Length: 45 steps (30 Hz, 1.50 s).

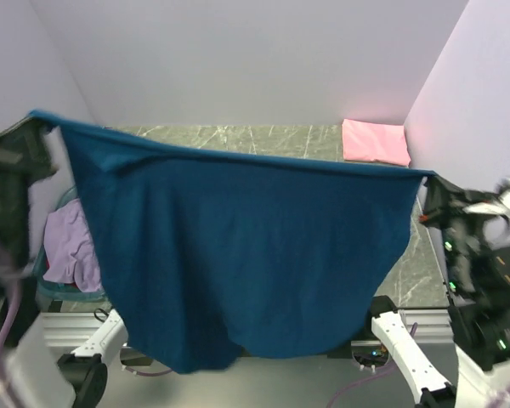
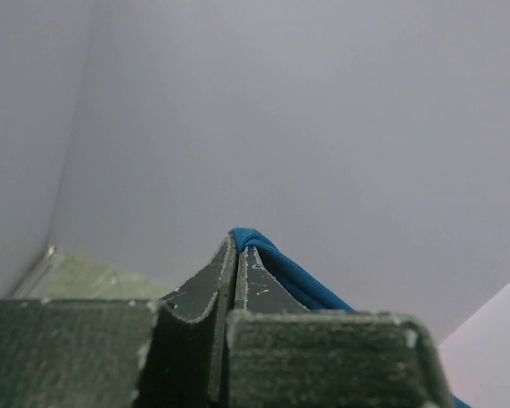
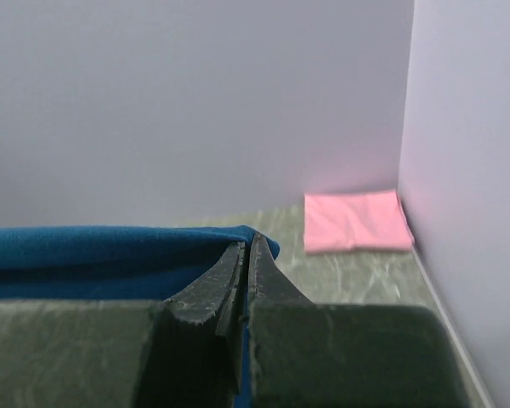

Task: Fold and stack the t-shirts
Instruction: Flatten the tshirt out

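Note:
The navy blue t-shirt (image 1: pixel 238 246) hangs spread wide in the air between both arms and hides most of the table. My left gripper (image 1: pixel 36 119) is shut on its upper left corner (image 2: pixel 276 263), raised high at the left. My right gripper (image 1: pixel 430 177) is shut on its upper right corner (image 3: pixel 136 246). In the left wrist view my gripper (image 2: pixel 236 242) pinches the blue edge; in the right wrist view my gripper (image 3: pixel 248 245) does the same. A folded pink t-shirt (image 1: pixel 375 142) lies at the back right corner (image 3: pixel 355 220). A lavender t-shirt (image 1: pixel 72 246) lies in the basket at left.
The teal plastic basket (image 1: pixel 51 289) stands at the left table edge, half hidden by the hanging shirt. The green marble tabletop (image 1: pixel 238 136) shows along the back. White walls close in the back, left and right sides.

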Available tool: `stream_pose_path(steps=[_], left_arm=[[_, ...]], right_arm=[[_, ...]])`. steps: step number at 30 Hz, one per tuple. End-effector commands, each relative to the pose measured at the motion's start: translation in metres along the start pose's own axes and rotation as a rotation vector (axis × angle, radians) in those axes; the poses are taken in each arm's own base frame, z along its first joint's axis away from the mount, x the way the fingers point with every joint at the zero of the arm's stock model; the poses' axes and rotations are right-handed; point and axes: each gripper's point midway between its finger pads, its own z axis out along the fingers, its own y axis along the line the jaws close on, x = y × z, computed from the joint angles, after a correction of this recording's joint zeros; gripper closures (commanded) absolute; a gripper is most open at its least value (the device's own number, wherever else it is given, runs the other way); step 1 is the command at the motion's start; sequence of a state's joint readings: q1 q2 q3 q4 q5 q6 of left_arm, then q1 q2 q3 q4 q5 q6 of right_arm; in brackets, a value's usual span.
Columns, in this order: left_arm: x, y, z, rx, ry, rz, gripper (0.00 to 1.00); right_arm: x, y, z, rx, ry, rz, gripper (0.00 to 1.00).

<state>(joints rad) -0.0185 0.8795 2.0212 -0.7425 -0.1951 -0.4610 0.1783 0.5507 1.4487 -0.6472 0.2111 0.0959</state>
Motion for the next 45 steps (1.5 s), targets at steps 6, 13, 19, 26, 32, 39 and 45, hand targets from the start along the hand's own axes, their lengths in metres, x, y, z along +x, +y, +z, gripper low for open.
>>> stream_pose_path(steps=[6, 13, 19, 26, 32, 39, 45], left_arm=[[0.265, 0.076, 0.114, -0.104, 0.55, 0.101, 0.99], [0.473, 0.157, 0.123, -0.248, 0.928, 0.157, 0.99], [0.536, 0.183, 0.157, -0.31, 1.003, 0.224, 0.99], [0.566, 0.2, 0.194, -0.322, 0.999, 0.32, 0.96], [0.577, 0.19, 0.227, -0.288, 0.914, 0.351, 0.92], [0.569, 0.189, 0.263, -0.396, 0.803, 0.329, 0.49], [0.504, 0.157, 0.257, -0.434, 0.719, 0.196, 0.08]], right_arm=[[0.164, -0.023, 0.095, 0.162, 0.3, -0.109, 1.0], [0.311, -0.038, 0.146, 0.227, 0.528, -0.195, 1.0], [0.384, -0.05, 0.188, 0.252, 0.675, -0.348, 1.0], [0.422, -0.045, 0.24, 0.247, 0.746, -0.392, 1.0], [0.431, -0.055, 0.275, 0.302, 0.774, -0.415, 1.0], [0.418, -0.046, 0.319, 0.346, 0.794, -0.344, 0.56], [0.386, -0.016, 0.306, 0.299, 0.825, -0.134, 0.39]])
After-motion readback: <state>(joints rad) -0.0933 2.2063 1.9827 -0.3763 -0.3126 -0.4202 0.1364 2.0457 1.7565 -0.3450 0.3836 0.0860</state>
